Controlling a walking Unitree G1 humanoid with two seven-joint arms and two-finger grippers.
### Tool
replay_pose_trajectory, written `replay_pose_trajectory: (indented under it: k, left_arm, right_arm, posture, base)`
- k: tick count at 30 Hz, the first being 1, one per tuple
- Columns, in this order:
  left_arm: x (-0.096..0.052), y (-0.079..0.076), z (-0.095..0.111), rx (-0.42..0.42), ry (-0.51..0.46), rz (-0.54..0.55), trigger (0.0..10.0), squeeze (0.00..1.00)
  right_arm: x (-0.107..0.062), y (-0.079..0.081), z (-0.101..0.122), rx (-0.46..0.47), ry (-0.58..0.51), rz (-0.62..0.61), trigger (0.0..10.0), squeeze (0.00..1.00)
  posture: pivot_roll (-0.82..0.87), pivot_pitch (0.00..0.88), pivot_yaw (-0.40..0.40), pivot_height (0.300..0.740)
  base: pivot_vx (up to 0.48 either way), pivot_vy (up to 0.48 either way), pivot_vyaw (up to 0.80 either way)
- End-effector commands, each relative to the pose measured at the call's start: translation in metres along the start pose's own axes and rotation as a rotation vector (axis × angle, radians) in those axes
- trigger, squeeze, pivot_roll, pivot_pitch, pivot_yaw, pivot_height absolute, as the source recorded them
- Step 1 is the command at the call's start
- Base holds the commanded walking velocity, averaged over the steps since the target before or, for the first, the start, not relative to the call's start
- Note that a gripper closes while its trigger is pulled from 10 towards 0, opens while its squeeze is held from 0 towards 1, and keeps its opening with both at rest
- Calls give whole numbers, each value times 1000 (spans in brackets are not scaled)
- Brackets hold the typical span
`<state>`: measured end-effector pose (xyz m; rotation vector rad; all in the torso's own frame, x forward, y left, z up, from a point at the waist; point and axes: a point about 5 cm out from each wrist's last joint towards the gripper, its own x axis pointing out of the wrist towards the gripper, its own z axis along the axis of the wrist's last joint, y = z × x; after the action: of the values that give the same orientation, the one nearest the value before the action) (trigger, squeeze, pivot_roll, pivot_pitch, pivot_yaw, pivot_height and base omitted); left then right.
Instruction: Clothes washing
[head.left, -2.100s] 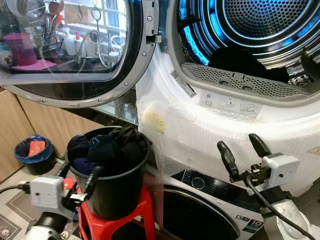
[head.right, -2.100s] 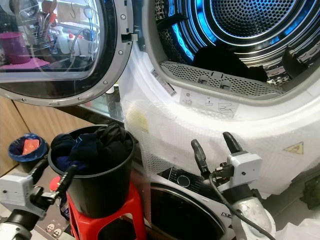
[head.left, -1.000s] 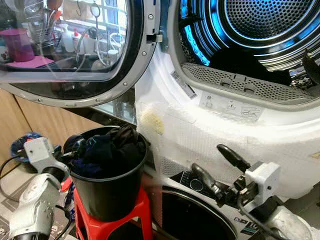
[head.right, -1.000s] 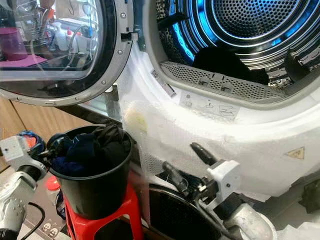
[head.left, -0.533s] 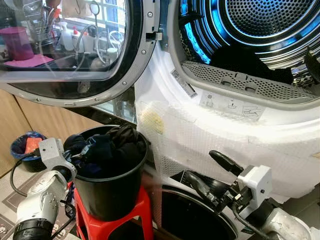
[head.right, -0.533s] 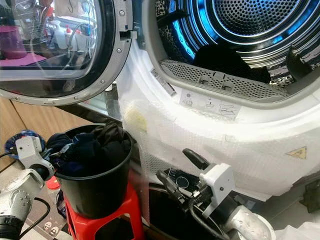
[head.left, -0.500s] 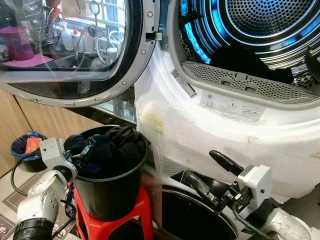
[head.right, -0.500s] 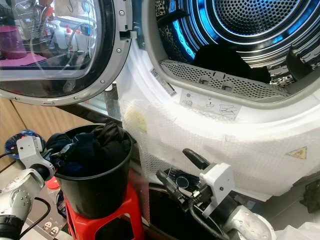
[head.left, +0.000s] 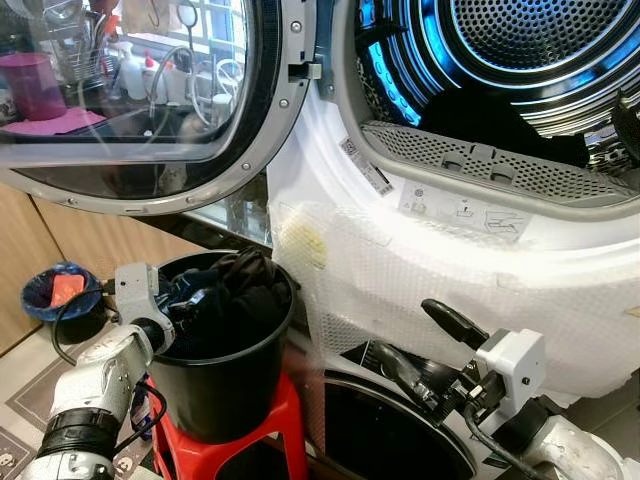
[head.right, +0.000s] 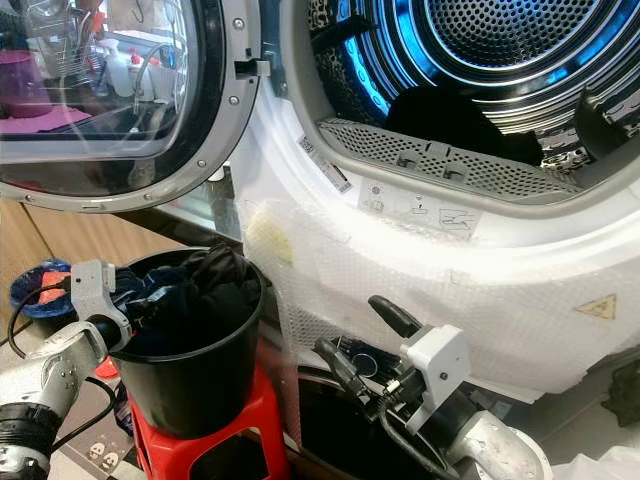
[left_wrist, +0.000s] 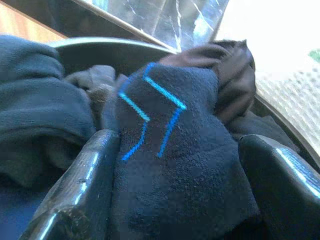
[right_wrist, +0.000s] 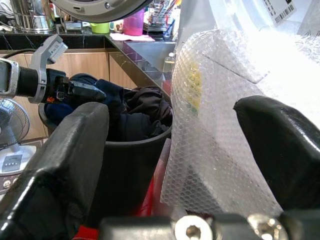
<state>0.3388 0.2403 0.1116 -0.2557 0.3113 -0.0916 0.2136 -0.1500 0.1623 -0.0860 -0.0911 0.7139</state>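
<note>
**Left tool in the bucket, straddling a dark garment**

Your left tool (head.left: 185, 300) reaches over the near-left rim of the one black bucket (head.left: 225, 385), which stands on one red stool (head.left: 285, 425) left of the machines. In the left wrist view its fingers (left_wrist: 75, 185) sit apart on either side of a navy garment with blue zigzag lines (left_wrist: 170, 165), not yet pinched on it. Your right tool (head.left: 425, 345) hangs spread wide and empty, low in front of the lower machine (head.left: 400, 420).

The dark clothes (head.left: 230, 295) are heaped and tangled, so a grab may drag out several pieces and drop some on the floor, or tip the bucket off its stool. The open round door (head.left: 150, 100) overhangs the bucket; lifting straight up risks striking it. The lit drum (head.left: 500, 60) is above right; one dark item (head.right: 450, 120) lies in it.

Two machines are stacked; one blue bin (head.left: 60, 295) sits far left.
</note>
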Motion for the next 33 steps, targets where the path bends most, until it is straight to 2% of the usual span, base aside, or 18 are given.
replay_pose_trajectory:
  k: [1,3,4,6,8,9,13,33]
  left_arm:
    - [2,1,2,13,24,18,10000,0]
    - [2,2,4,5,7,19,10000,0]
    - [1,3,4,7,8,22,4627,0]
    - [1,5,3,-4,16,36,3686,0]
    - [1,7,4,15,21,52,1725,0]
    - [0,8,4,12,9,57,0,0]
    - [-1,10,7,-10,-16,55,0,0]
    - [-4,14,20,34,-60,57,0,0]
  right_arm:
    - [-2,1,6,-24,-5,-1,10000,0]
    - [-2,0,6,-25,-6,-8,10000,0]
    - [-2,1,6,-25,-6,-10,10000,0]
    - [-2,1,6,-24,-5,-12,10000,0]
    - [-2,0,6,-25,-7,-11,10000,0]
    - [-1,0,6,-25,-7,-13,10000,0]
    - [0,-1,6,-27,-10,-13,10000,0]
    - [3,-2,8,-20,-24,-24,10000,0]
  posture:
    - [-33,91,-27,740]
    - [-34,88,-27,740]
    - [-33,88,-26,740]
    - [-33,88,-26,740]
    - [-31,79,-30,740]
    - [-31,77,-30,740]
    - [-28,74,-33,740]
    - [-23,86,-41,740]
  base:
    - [0,0,0]
    - [0,0,0]
    - [0,0,0]
    - [0,0,0]
    - [0,0,0]
    - [0,0,0]
    - [0,0,0]
    - [0,0,0]
